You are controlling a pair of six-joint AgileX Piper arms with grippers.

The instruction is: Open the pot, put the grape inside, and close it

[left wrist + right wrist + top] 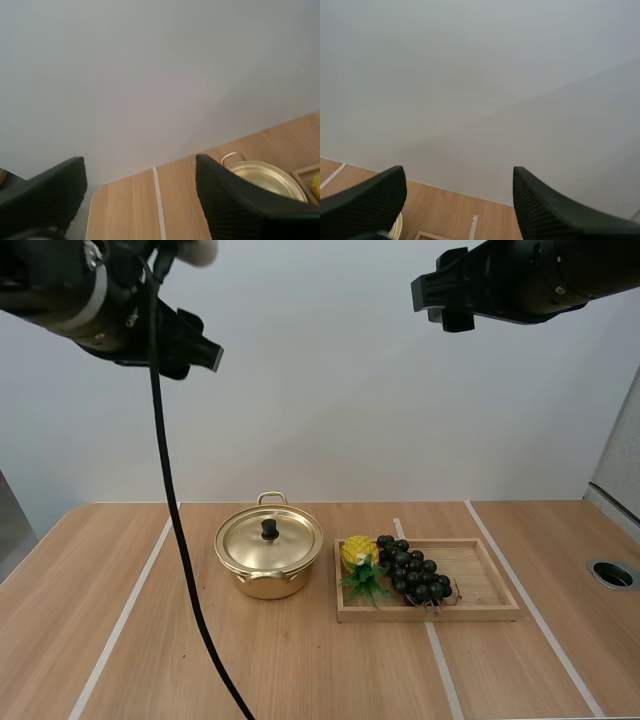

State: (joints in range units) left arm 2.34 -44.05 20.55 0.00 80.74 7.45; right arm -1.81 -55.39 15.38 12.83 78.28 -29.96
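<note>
A gold pot (268, 558) stands mid-table with its lid (270, 538) on, black knob up. To its right a bunch of dark grapes (413, 576) lies in a wooden tray (487, 590). My left gripper (140, 195) is open and empty, held high over the table's left side, with the pot (266, 176) far ahead of it. High at the right, my right gripper (459, 200) is also open and empty, facing the back wall. Both arms hang well above the table, the left arm (110, 310) and the right arm (520, 280).
A small yellow toy pineapple (359, 558) with green leaves lies in the tray's left end, against the grapes. White tape lines (135, 600) run across the wooden table. A round grey hole (612, 573) sits near the right edge.
</note>
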